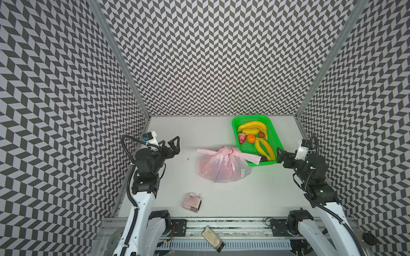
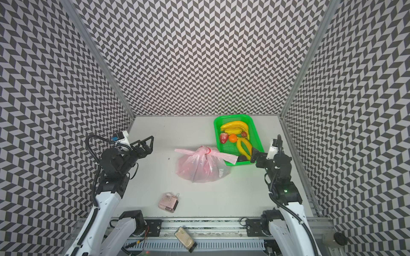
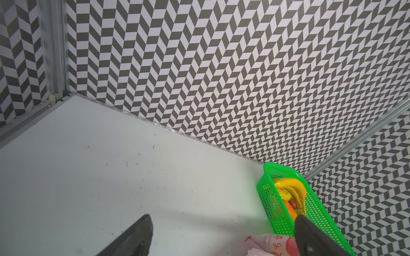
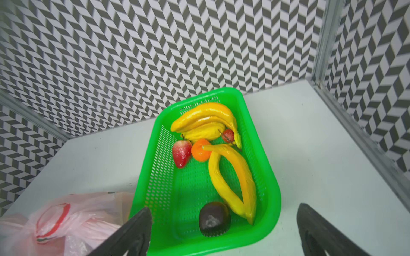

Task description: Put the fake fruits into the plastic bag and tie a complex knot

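In the bag (image 1: 240,169), perhaps red fruits (image 1: 206,169)

Your left arm (image 1: 142,199): white link rises from front rail, elbow folded, black wrist held high on left side. Your left gripper (image 1: 170,144) points toward centre, jaws spread wide, nothing between them. Your right arm (image 1: 328,208): same folded pose, mirrored. Your right gripper (image 1: 281,156) points inward, jaws wide, empty. In wrist views, dark fingers (image 3: 137,237) (image 4: 133,232) stand far apart.
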You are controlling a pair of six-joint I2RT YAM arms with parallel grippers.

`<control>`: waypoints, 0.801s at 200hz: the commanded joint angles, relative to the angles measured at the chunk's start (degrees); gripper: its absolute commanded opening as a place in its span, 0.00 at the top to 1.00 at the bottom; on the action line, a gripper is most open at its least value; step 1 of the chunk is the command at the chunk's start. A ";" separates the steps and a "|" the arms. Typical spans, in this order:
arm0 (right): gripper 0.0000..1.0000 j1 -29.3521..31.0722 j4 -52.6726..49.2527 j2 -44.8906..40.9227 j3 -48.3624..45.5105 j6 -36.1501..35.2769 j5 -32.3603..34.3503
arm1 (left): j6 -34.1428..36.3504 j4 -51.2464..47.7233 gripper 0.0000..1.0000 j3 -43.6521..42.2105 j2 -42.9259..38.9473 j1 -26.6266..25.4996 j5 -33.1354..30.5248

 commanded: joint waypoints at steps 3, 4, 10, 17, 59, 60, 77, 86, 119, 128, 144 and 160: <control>0.01 -0.30 -0.49 1.26 -2.26 3.73 -2.98 | 1.68 -0.92 0.01 0.34 -0.14 -0.53 -2.90; 0.01 -0.30 -0.41 1.30 -2.26 3.74 -2.91 | 1.69 -0.93 0.01 0.36 -0.16 -0.54 -2.93; 0.01 -0.32 0.35 1.69 -2.41 3.81 -2.35 | 1.88 -0.94 0.00 0.05 -0.14 -0.60 -3.23; 0.01 -0.35 1.57 2.31 -2.56 3.58 -2.03 | 2.10 -0.62 0.00 -0.43 -0.19 -0.65 -3.80; 0.01 -0.40 6.47 8.18 -6.57 5.50 -2.91 | 3.11 0.60 0.01 -3.17 -0.18 -0.48 -6.66; 0.01 -0.39 6.64 8.28 -6.66 5.59 -2.96 | 3.12 0.62 0.01 -3.25 -0.18 -0.47 -6.75; 0.01 -0.39 10.42 10.14 -9.52 6.03 -3.73 | 3.03 1.21 0.00 -4.11 -0.02 -0.38 -7.04; 0.01 -0.44 12.39 11.22 -10.15 5.87 -3.97 | 2.86 1.73 0.00 -4.56 0.19 -0.30 -7.05; 0.01 -0.35 16.16 16.59 -7.57 5.26 -3.25 | 2.62 3.01 0.00 -5.33 1.62 -0.23 -6.91; 0.01 -0.39 18.30 17.98 -7.70 5.16 -3.61 | 2.59 3.09 0.00 -5.40 1.97 -0.16 -6.85; 0.01 -0.41 24.02 20.59 -8.76 4.86 -6.50 | 2.63 3.33 0.01 -5.68 2.18 -0.21 -6.68; 0.01 -0.42 29.50 23.45 -9.84 4.97 -10.43 | 2.80 3.41 0.00 -5.95 2.07 -0.12 -6.56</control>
